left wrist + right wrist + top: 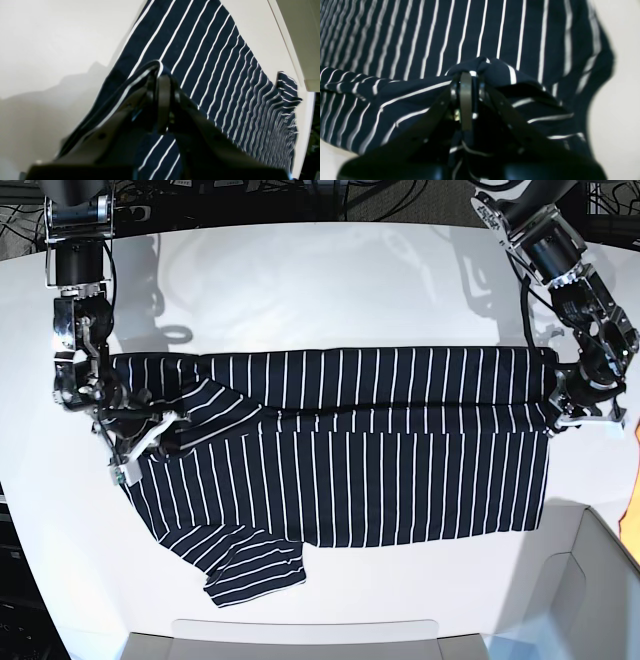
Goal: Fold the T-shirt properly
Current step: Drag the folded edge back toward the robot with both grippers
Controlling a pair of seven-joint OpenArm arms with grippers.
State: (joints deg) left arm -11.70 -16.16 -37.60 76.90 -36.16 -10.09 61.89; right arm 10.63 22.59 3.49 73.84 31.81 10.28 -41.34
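Observation:
The T-shirt (400, 490), dark navy with thin white stripes, lies spread across the white table (330, 280). Its far strip is doubled over toward me, and one sleeve (250, 575) sticks out at the front left. My left gripper (553, 413) is at the shirt's right edge, shut on a pinched fold of T-shirt (200, 50) cloth, seen close in the left wrist view at the left gripper (162, 72). My right gripper (160, 438) is at the shirt's left end, shut on a bunched bit of T-shirt (470, 30) fabric at the right gripper (467, 75).
Cables (300, 200) show at the left and right edges of the table. A pale box-like container (590, 590) stands at the front right, and a flat light panel (300, 635) lies along the front edge. The table's edge (287, 37) runs close beside the shirt in the left wrist view.

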